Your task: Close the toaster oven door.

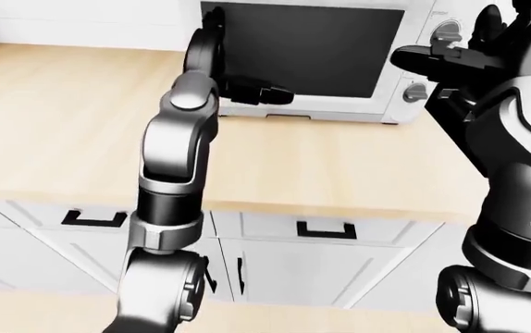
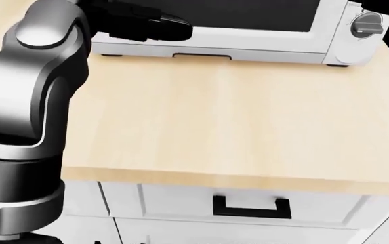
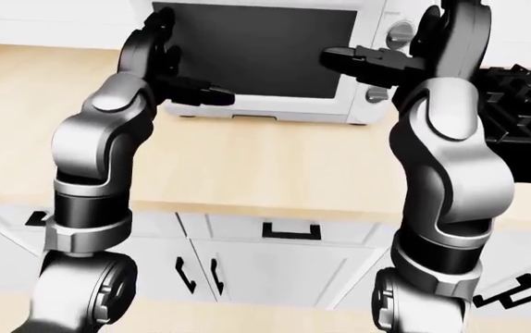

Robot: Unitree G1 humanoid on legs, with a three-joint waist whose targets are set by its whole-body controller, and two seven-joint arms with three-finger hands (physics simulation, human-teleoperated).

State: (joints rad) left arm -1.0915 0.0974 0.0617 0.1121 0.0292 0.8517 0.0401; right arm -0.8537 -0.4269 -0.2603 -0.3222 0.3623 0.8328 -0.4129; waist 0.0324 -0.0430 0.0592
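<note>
The toaster oven (image 3: 270,59) sat at the top of the right-eye view on the counter (image 3: 275,166), door up against its face. Left robot hand (image 3: 187,87) was spread at its lower left corner, right robot hand (image 3: 377,62) spread by the 2 knobs (image 3: 397,31).

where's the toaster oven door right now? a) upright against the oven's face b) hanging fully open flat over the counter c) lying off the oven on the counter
a: the dark glass door stands upright, flush in the toaster oven face, with nothing folded down over the wooden counter.
</note>
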